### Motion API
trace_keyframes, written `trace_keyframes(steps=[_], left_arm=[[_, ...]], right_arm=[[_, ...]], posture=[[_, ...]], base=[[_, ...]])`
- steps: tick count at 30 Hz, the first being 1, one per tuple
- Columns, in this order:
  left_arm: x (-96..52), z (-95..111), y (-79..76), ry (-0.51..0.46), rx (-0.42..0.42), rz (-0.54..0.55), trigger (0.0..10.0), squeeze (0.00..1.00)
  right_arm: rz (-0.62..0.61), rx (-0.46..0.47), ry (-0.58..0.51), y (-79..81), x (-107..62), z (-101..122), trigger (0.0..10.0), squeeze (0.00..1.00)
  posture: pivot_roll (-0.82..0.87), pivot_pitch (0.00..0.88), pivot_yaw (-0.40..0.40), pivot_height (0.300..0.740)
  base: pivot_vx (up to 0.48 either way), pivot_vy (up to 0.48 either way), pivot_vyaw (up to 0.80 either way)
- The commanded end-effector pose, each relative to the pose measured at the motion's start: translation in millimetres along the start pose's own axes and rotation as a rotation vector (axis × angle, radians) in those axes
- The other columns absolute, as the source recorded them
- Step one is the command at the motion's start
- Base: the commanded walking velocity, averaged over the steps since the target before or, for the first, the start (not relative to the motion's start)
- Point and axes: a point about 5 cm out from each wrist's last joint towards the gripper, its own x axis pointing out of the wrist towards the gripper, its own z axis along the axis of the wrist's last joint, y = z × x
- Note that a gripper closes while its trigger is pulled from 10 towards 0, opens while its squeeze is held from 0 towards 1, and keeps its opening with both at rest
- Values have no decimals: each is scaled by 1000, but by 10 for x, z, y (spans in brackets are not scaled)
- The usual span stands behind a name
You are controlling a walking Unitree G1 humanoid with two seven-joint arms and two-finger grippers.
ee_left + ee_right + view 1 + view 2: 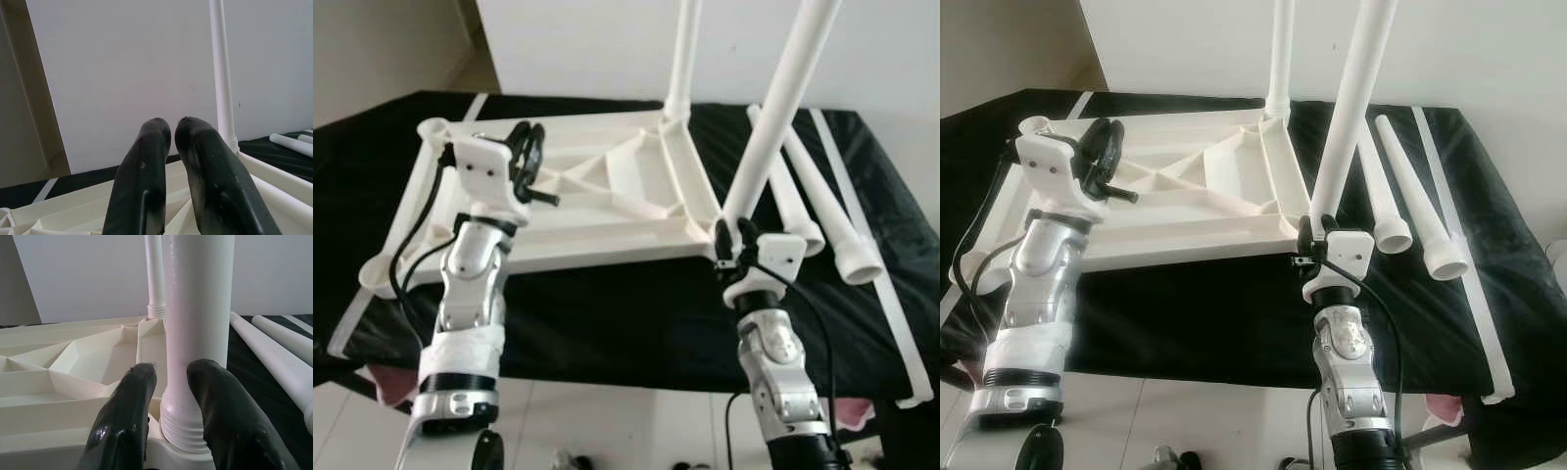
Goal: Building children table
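right gripper by leg at tabletop corner socket.

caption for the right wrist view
Right end effector at the base of a white leg standing in the upturned tabletop's corner socket.

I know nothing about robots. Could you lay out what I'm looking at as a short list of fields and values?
Work surface: black-covered table
Piece being built: white table top, lying upside down
Legs standing in corner sockets: far leg; near leg
Legs lying loose: two spare legs to the right
Right gripper: at the near leg's base, fingers in front of it
Left gripper: above the table top, holding nothing, fingers together
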Motion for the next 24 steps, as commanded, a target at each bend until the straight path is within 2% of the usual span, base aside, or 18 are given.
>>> trace_keyframes(steps=[1,24], left_arm=[[-18,-12,25,5,-1,41,10000,1000],[-14,7,32,-1,0,40,10000,1000]], right_arm=[[-4,7,2,-9,-22,-19,10000,0],[-3,9,3,-3,-17,-20,10000,0]], posture=[[-76,126,17,740],[-73,126,18,740]], base=[[0,0,0],[0,0,0]])
